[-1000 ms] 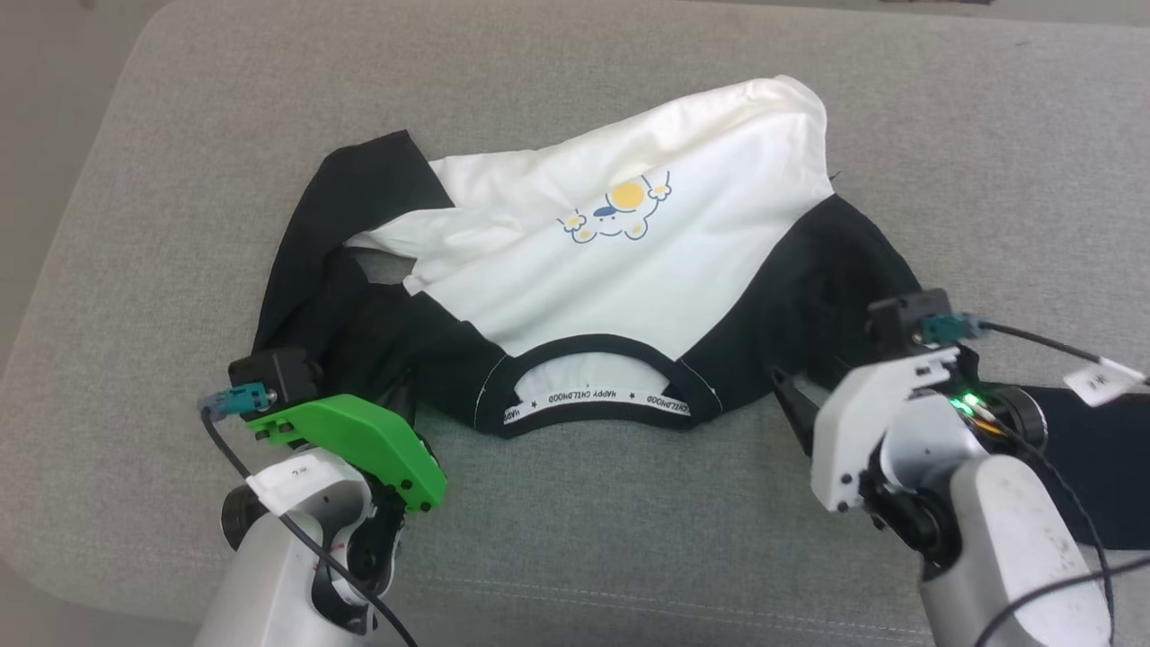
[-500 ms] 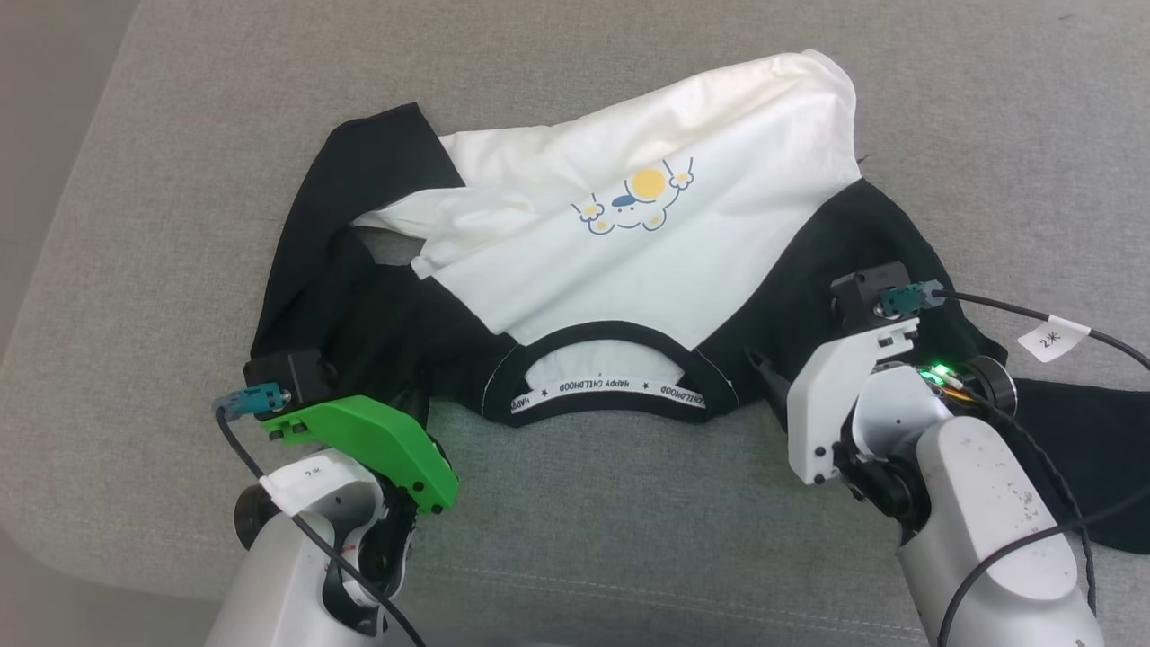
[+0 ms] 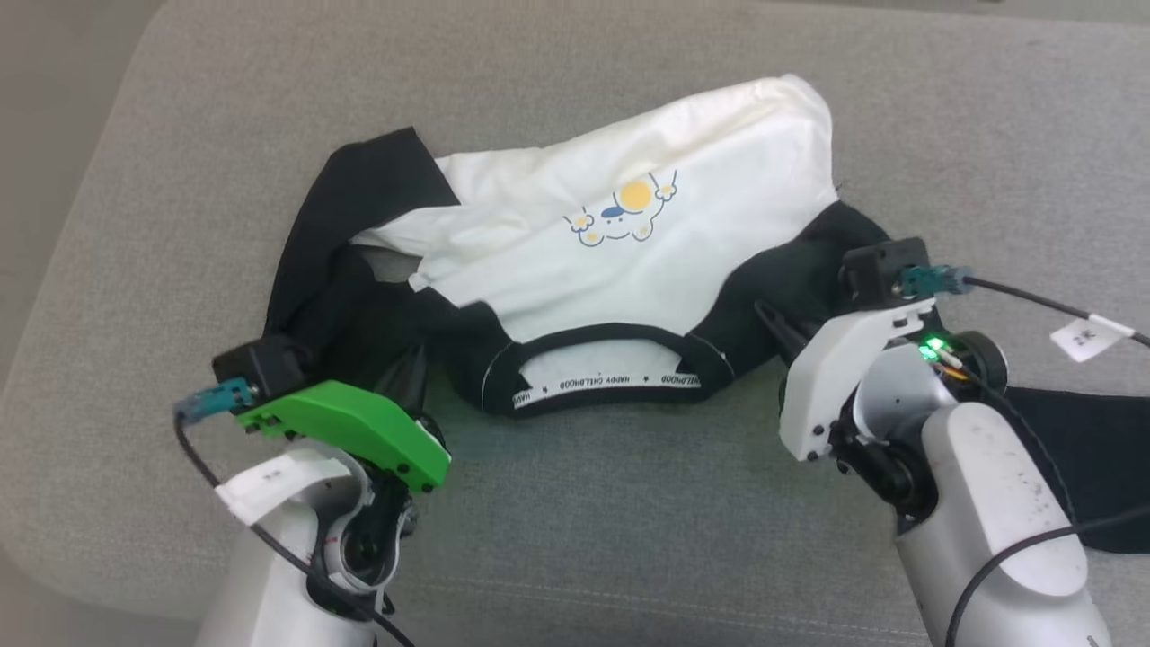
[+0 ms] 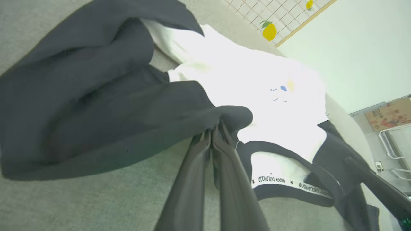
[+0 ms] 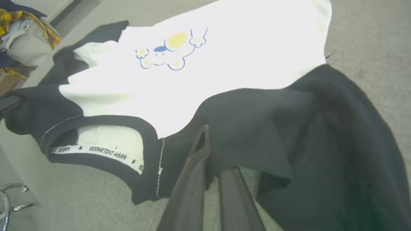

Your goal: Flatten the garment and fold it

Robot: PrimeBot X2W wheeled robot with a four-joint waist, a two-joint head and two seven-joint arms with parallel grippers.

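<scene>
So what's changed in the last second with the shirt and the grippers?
The right gripper pushed forward and closed on the black shoulder of the T-shirt; it was open before. The left gripper stayed shut on the black fabric at the other side.

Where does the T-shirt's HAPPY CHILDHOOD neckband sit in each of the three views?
Head view: the neckband of the T-shirt lies at lower centre, on the shirt's near edge.
Left wrist view: the neckband is at lower right.
Right wrist view: the neckband is at lower left.
Shared landmark: the cartoon print on the white panel, above the neckband in the left wrist view and the right wrist view too.
</scene>
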